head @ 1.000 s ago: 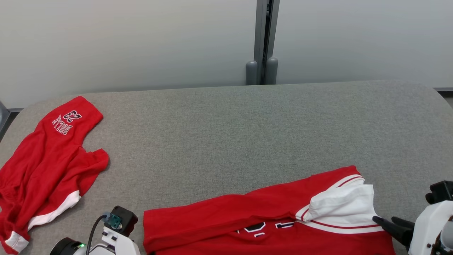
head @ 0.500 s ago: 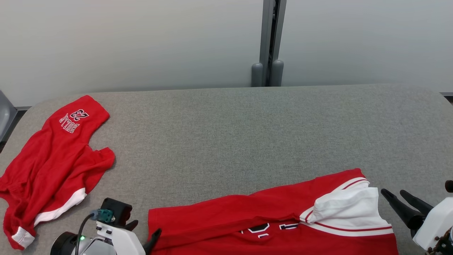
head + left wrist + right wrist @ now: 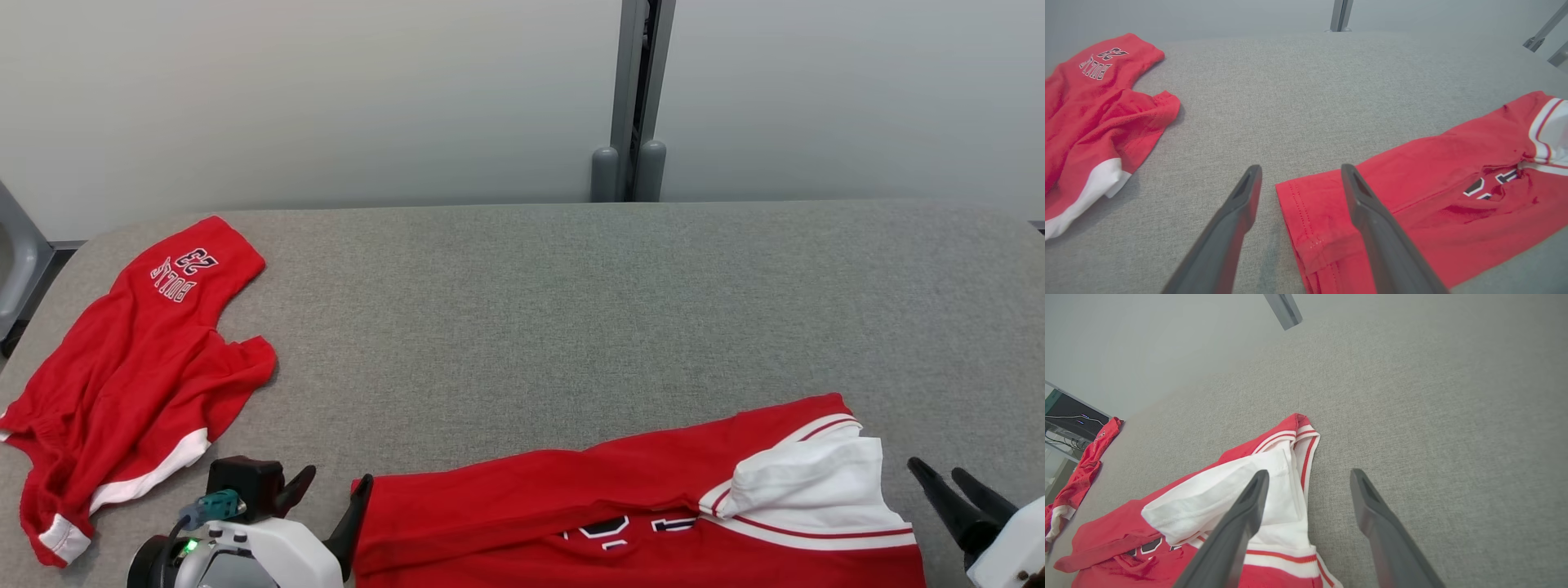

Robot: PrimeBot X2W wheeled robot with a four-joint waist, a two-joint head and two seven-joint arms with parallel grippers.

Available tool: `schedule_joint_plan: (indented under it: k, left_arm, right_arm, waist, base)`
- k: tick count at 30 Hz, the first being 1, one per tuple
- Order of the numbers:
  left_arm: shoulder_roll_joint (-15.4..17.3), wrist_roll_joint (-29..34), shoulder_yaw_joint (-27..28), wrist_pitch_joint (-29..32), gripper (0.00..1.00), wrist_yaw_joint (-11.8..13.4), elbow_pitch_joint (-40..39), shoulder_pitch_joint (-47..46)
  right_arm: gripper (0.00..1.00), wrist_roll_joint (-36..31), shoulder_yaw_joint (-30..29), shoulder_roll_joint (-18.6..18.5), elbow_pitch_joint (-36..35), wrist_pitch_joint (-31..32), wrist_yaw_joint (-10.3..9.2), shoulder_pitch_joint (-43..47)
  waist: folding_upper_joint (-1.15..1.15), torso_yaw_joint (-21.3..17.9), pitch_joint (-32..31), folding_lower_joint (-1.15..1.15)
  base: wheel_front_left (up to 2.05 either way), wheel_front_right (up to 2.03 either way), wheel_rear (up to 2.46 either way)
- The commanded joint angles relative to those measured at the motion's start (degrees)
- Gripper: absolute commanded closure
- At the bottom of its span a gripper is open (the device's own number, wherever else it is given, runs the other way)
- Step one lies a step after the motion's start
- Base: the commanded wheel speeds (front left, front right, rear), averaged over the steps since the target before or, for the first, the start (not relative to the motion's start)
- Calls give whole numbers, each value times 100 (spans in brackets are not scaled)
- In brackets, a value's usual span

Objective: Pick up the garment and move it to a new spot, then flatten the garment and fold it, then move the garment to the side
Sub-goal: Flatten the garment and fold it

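Sizing up the garment (image 3: 531,506): soft or stiff, heavy or light?

Soft and light, judging by the thin red knit. Bound to sag and crease once lifted, unlikely to slide much on the grey cloth of the table (image 3: 571,310). Nothing fragile about it.

Lying where?

Along the near edge of the table, stretched between the two grippers. Far side already doubled over toward the near one, white panel (image 3: 808,482) turned up at the right end.

Best places to take hold?

Probably the two ends. On the left, the stitched hem (image 3: 1294,212), just under the left gripper (image 3: 1301,167), with one finger over bare table and the other over red cloth. On the right, the striped edge of the white panel, just beside the right gripper (image 3: 1309,471). Better to pinch edges than mid-cloth, to keep the fold from spilling open.

And the grippers themselves?

Both spread wide, clutching nothing. Left one poised above the hem corner, right one poised by the white panel.

Counting up?

Two red garments: the one at the near edge, plus a second garment (image 3: 139,359), crumpled, well apart at the far left, printed with lettering and a 23. Two grippers, two dark fingers each. One table. Two grey posts side by side behind.
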Motion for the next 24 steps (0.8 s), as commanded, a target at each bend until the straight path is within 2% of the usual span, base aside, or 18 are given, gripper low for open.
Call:
schedule_joint_plan:
  k: [1, 10, 24]
  left_arm:
    - [-49, -35, 99, -183, 0, 47, 88, 112]
    - [-345, -32, 609, -944, 0, 28, 399, 337]
    - [-587, 106, 899, -1058, 0, -268, 738, 507]
  right_arm:
    - [0, 51, -6, 73, 42, 61, 2, 91]
    - [0, 101, 12, 362, 351, 393, 3, -87]
    - [0, 575, -121, 720, 993, 847, 4, -258]
  waist:
    - [0, 12, -15, 0]
    - [0, 128, -29, 0]
    - [0, 401, 90, 0]
  base:
    - [0, 0, 0]
    - [0, 0, 0]
    - [0, 0, 0]
